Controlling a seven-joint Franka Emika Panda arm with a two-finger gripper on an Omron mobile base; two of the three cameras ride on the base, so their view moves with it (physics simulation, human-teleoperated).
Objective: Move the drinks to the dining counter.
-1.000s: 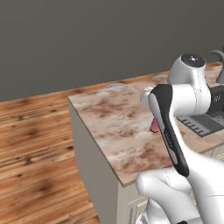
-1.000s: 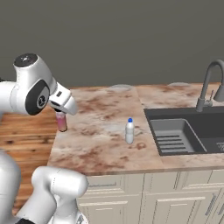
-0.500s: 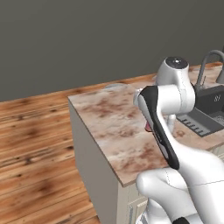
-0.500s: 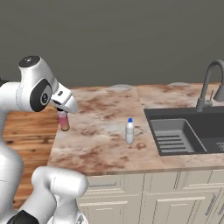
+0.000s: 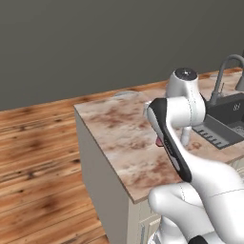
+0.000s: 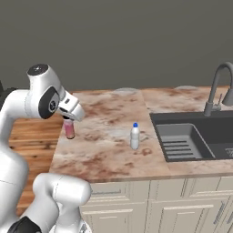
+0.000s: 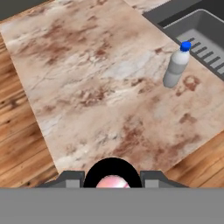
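Note:
The dining counter (image 6: 104, 152) is beige-brown marbled stone with a dark sink. My gripper (image 6: 68, 120) is shut on the pink drink bottle (image 6: 69, 129) and holds it upright over the counter's left end, near the edge. Whether its base touches the stone is not visible. In the hand view the bottle's dark cap (image 7: 113, 174) sits between my fingers (image 7: 70, 179), with the counter (image 7: 87, 87) below. A sliver of pink (image 5: 158, 141) shows behind my forearm. The whitish bottle with a blue cap (image 6: 134, 136) (image 7: 176, 66) stands upright mid-counter, left of the sink.
The dark sink basin (image 6: 191, 136) (image 5: 224, 121) and grey curved faucet (image 6: 214, 88) take up the counter's right part. A pale flat dish (image 6: 125, 91) lies at the back edge. Wooden floor (image 6: 36, 136) lies beyond the counter's left end, and pale drawer fronts (image 6: 136, 205) run below it.
My arm has carried the pink bottle a little to the right, further in over the counter's left end. The whitish bottle has stayed put.

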